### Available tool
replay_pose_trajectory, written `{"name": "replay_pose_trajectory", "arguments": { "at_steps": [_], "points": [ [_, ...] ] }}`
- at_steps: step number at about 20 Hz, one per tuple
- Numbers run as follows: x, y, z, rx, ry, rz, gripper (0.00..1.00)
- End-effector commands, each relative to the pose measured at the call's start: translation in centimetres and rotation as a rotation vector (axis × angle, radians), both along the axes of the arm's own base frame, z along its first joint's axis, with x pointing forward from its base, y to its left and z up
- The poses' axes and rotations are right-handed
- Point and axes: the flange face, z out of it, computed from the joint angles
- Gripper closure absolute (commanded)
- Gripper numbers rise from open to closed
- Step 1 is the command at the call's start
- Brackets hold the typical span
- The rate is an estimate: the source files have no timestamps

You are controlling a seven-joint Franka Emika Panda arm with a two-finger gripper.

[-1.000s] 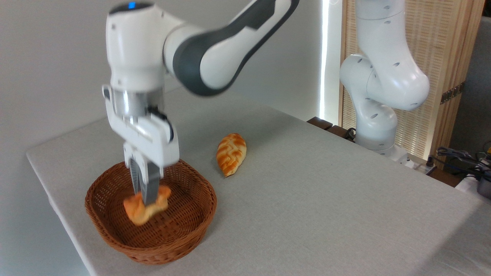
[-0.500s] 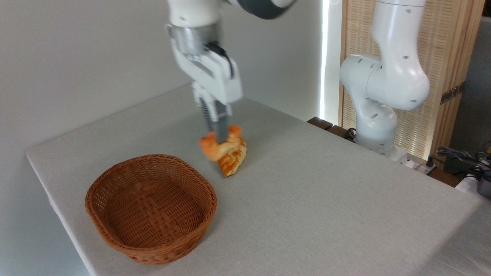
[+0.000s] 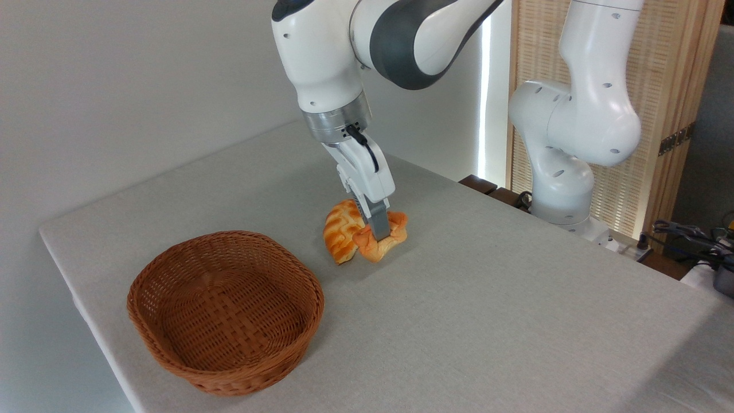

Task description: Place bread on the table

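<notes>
The gripper (image 3: 379,234) is closed on the bread (image 3: 383,240), with its grey fingers (image 3: 377,221) pinching the folded top of the small orange-yellow bun. The bun is very low over the table (image 3: 487,310), just to the right of the loaf (image 3: 341,230) with the lattice crust. It seems to touch the loaf, or to overlap it in this view; I cannot tell which. I also cannot tell if the underside of the bun already rests on the cloth or hangs slightly above it.

The risk here, in my judgement, is the close neighbour. If the fingers open while the bun leans on the loaf, the bun may roll, or settle partly on the loaf and not fully on the table. If the bun is not yet down, opening would let it drop and tip over, because its shape is lumpy. When the fingers rise, they could also drag the soft top with them.

The empty wicker basket (image 3: 226,312) stands well apart to the left. The fingertips are hidden in the bun's folds
</notes>
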Motion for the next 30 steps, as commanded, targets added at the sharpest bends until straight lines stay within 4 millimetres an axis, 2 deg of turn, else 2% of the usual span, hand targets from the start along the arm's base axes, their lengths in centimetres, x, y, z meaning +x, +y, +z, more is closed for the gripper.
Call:
{"name": "replay_pose_trajectory", "arguments": {
  "at_steps": [1,5,6,9,12,14,18,19,21,25,27,30],
  "points": [
    [0.8,0.0,-1.6,0.021,-0.02,-0.025,0.09],
    [0.9,0.4,-2.6,0.062,-0.017,-0.037,0.03],
    [0.9,0.4,-2.5,0.061,-0.019,-0.036,0.0],
    [1.1,0.6,-1.7,0.061,-0.037,-0.027,0.0],
    [1.6,2.0,-0.5,0.052,-0.056,0.013,0.0],
    [2.7,2.1,2.2,0.047,-0.106,0.028,0.0],
    [5.1,2.1,12.4,0.017,-0.284,0.175,0.0],
    [5.6,2.1,14.4,0.004,-0.32,0.194,0.0],
    [6.9,4.5,16.1,-0.014,-0.351,0.258,0.0],
    [9.7,6.5,17.5,-0.158,-0.295,0.358,0.0],
    [11.8,5.4,17.3,-0.144,-0.234,0.331,0.0],
    [13.0,3.7,15.3,-0.133,-0.194,0.296,0.0]
  ]
}}
